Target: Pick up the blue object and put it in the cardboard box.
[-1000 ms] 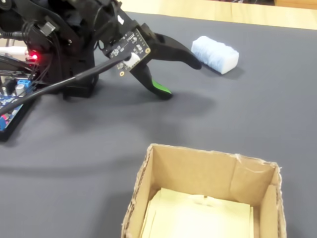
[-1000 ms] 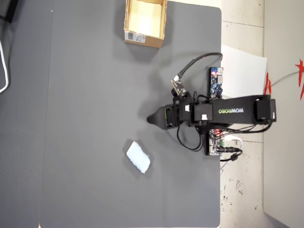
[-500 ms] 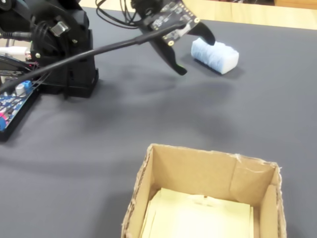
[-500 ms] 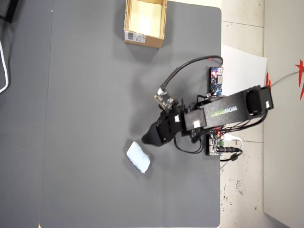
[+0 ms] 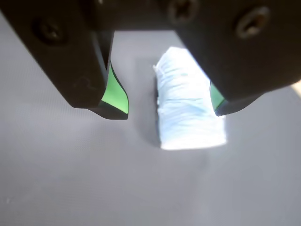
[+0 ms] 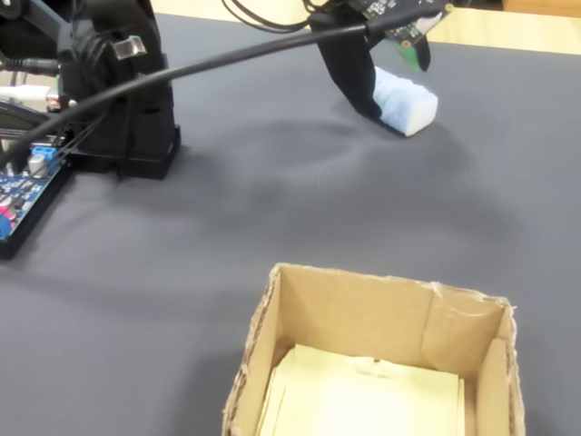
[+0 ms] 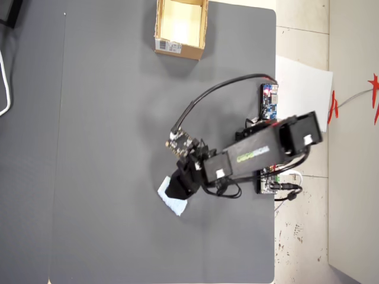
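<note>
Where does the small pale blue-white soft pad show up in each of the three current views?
Wrist view: pale blue-white pad right of centre, between the open gripper tips, nearer the right one.
Fixed view: top, right of centre, partly behind the gripper.
Overhead view: lower centre, mostly covered by the gripper.
Shared landmark: the gripper.

The blue object (image 5: 188, 101) is pale blue and white. The gripper (image 5: 169, 110) is black with bright green pads (image 5: 114, 92) inside. The table (image 7: 106, 148) is dark grey. The cardboard box (image 6: 363, 336) is brown outside and pale yellow inside, with a white label (image 7: 169, 45) on one side.
</note>
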You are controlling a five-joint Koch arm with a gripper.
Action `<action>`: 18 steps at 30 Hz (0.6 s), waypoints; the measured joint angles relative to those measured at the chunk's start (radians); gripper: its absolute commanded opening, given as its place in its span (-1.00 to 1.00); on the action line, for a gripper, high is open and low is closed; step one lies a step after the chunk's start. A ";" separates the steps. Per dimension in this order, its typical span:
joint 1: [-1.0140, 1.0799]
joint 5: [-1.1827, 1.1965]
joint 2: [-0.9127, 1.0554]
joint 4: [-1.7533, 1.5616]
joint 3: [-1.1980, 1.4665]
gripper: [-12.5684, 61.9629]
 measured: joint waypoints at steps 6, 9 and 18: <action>-0.043 0.000 -0.115 0.031 -0.089 0.23; -0.061 0.000 -0.163 0.020 -0.109 0.23; -0.081 -0.002 -0.242 0.029 -0.141 -0.02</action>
